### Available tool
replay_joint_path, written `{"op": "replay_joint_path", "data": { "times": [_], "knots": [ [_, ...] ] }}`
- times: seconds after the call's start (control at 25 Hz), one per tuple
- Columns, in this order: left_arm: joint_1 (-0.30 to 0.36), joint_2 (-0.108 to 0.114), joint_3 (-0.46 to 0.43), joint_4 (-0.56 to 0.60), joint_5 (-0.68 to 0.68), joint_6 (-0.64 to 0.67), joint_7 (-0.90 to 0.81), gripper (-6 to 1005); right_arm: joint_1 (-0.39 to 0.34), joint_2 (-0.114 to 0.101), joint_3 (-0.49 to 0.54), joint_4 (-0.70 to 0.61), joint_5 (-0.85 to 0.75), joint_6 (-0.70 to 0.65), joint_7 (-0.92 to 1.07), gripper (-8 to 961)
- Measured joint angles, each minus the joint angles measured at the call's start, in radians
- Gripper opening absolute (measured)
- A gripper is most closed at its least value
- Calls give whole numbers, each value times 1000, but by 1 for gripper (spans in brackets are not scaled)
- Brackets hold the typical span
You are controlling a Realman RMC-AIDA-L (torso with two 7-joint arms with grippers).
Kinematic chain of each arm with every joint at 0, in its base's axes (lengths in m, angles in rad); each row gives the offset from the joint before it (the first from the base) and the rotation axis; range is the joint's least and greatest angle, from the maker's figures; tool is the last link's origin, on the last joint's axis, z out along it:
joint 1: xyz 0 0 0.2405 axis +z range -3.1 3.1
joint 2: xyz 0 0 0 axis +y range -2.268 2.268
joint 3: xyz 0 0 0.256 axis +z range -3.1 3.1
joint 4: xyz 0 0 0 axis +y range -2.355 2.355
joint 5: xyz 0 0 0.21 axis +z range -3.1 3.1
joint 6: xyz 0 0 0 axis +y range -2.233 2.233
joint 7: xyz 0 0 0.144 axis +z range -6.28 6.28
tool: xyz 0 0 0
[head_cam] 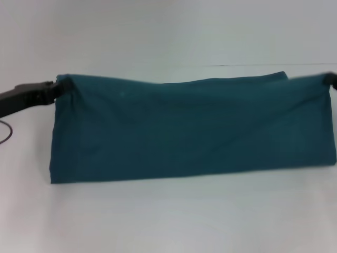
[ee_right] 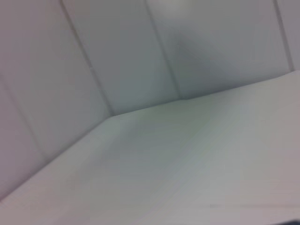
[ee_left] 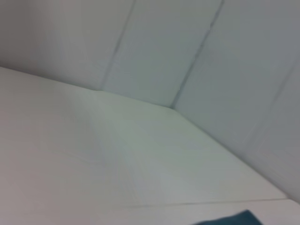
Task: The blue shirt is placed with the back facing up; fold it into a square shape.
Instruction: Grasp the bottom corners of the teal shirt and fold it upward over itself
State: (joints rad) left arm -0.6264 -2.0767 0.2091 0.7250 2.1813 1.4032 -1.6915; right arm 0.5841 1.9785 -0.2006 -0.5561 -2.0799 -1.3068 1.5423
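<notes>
- Head view shows the blue shirt (head_cam: 192,129) as a long folded band spread across the white table (head_cam: 168,221), with its plain side up and its long lower edge lying flat nearest the robot.
- At the band's far corner on the robot's left, the left pincer (head_cam: 57,87) comes in from the side, dark and well above the table, and its tip meets the cloth, which bunches into small creases right at the tip; it is pinched closed on that corner of the shirt.
- At the opposite far corner, the right pincer (head_cam: 330,80) shows only as a small dark tip at the picture's edge, touching the cloth where the corner puckers; it too grips the shirt there.
- Between the two pincers the far edge of the shirt runs in a slightly wavy line, and shallow diagonal wrinkles lead away from each held corner toward the middle of the band.
- A thin dark cable (head_cam: 6,132) loops just below the left arm, beside the shirt's left end and apart from it.
- Left wrist view takes in mostly bare table and pale wall panels (ee_left: 187,51), with only a small teal corner of the shirt at the frame's edge.
- Right wrist view holds table surface and wall panels, with none of the arm's own fingers in sight.
</notes>
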Motion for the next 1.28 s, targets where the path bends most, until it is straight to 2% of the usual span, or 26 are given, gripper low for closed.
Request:
{"op": "replay_joint_path", "data": {
  "times": [0.16, 0.28, 0.48, 0.8, 1.28],
  "knots": [
    [-43, -6, 42, -39, -12, -168, 3, 38, 57, 5, -3, 21, 2, 111, -8, 18],
    [-58, -9, 63, -50, -18, -225, 5, 38, 101, 12, -18, 41, 12, 196, -29, 19],
    [-80, -20, 113, -53, -49, -331, 5, 38, 131, 22, -52, 45, 46, 267, -63, 19],
    [-89, -24, 173, -61, -91, -421, 7, 37, 171, 25, -136, 64, 90, 390, -86, 20],
    [-105, -28, 188, -100, -95, -478, 16, 38, 186, 26, -148, 81, 93, 449, -107, 21]
  ]
}}
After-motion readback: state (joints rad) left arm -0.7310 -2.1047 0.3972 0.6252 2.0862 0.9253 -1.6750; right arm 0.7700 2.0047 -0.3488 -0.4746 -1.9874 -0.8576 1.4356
